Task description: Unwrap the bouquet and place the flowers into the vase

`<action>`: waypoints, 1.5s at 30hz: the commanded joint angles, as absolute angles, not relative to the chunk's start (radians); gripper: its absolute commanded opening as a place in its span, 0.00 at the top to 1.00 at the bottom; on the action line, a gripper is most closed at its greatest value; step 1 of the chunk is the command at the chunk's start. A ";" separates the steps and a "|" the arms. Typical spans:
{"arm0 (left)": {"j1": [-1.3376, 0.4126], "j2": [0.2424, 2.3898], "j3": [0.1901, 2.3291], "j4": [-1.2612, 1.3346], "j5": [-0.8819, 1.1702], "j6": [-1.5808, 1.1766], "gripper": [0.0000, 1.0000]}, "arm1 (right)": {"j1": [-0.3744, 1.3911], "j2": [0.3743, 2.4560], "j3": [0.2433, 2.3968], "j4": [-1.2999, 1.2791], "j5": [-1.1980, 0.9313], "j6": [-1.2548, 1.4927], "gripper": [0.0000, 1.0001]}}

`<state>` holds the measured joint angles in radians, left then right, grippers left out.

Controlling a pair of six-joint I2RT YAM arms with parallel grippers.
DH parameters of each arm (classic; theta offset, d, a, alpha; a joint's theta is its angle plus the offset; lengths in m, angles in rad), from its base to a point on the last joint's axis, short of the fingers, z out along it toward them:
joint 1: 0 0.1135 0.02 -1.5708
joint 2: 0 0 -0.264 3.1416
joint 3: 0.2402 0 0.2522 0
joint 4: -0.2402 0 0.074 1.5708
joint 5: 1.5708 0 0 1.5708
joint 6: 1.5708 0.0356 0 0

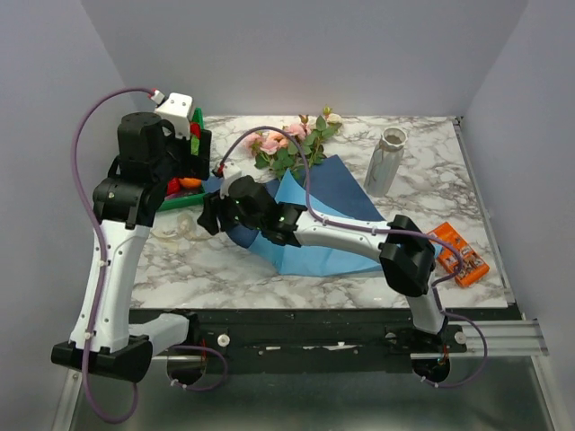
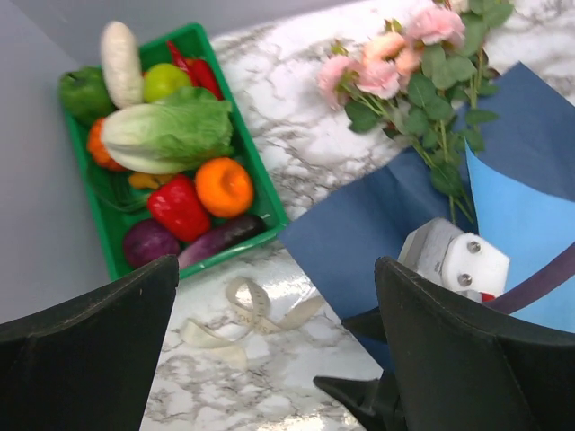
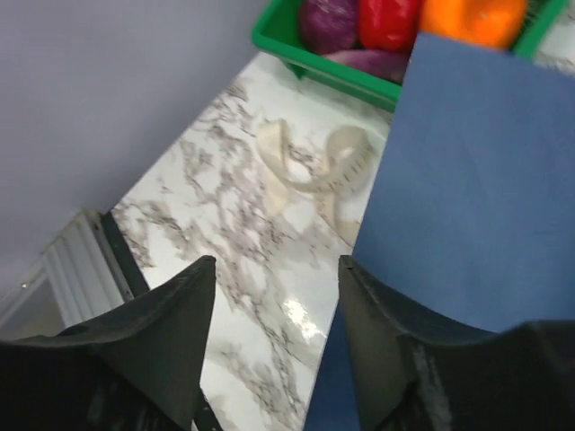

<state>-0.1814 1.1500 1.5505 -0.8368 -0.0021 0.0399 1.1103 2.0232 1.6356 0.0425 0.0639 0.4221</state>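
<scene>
Two grippers, neither holding anything. Left gripper gapes wide above the untied ribbon, on the move. Right gripper, jaws half apart, sits at the blue paper's 9 o'clock edge. Flowers lie at its 12 o'clock, the vase upright at 2.

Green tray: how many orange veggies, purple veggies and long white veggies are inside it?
Orange vegetables: 2, a round one and one at the left wall
Purple vegetables: 2, a round one and a long one
Long white vegetable: 1
Total of these in the green plastic tray: 5
</scene>
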 commanded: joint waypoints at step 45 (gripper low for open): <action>-0.160 1.778 1.480 -1.039 0.889 0.502 0.01 | 0.951 0.798 0.868 -0.049 0.342 0.394 0.22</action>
